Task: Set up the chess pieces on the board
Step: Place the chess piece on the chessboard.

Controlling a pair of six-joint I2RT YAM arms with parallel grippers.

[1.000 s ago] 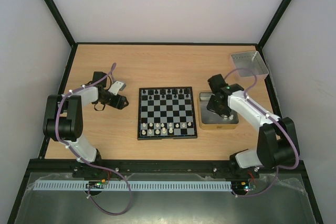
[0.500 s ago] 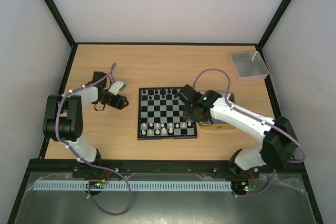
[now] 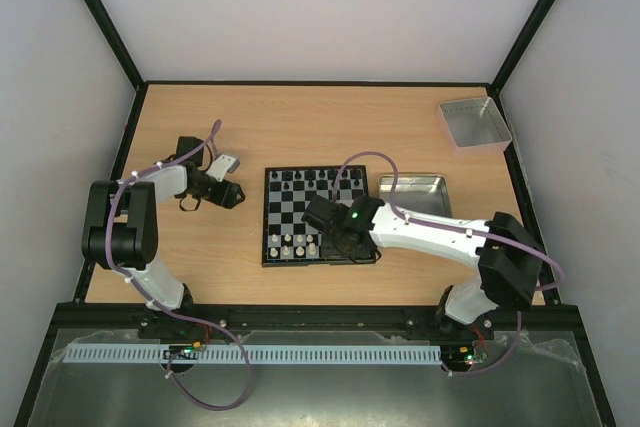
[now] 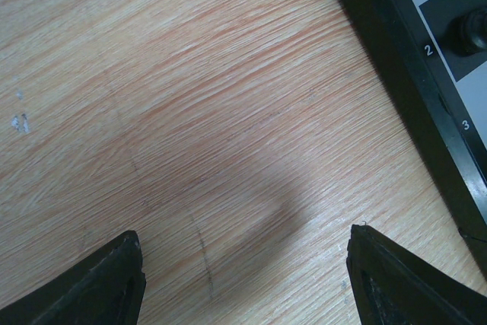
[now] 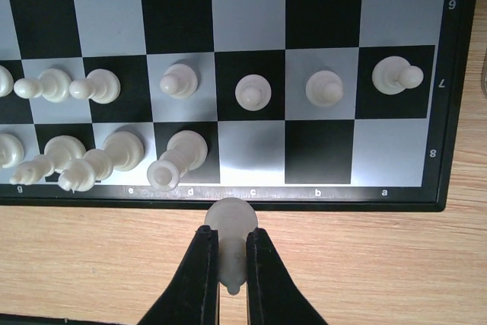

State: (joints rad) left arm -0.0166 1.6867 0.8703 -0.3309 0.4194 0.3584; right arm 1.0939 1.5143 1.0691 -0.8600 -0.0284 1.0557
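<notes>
The board lies mid-table, black pieces on its far rows and white pieces on its near rows. My right gripper hangs over the board's near part. In the right wrist view it is shut on a white chess piece, held just above the board's near rim by column c. White pawns fill the row beyond; squares c, b and a of the near row are bare. My left gripper is open and empty over bare wood left of the board's rim.
A tan-rimmed tray sits right of the board, partly under my right arm. A grey metal tray stands at the back right corner. Enclosure walls close in the table on three sides.
My right arm has swung left from the tan-rimmed tray to the board's near side, carrying the white piece. The left arm has not moved.
</notes>
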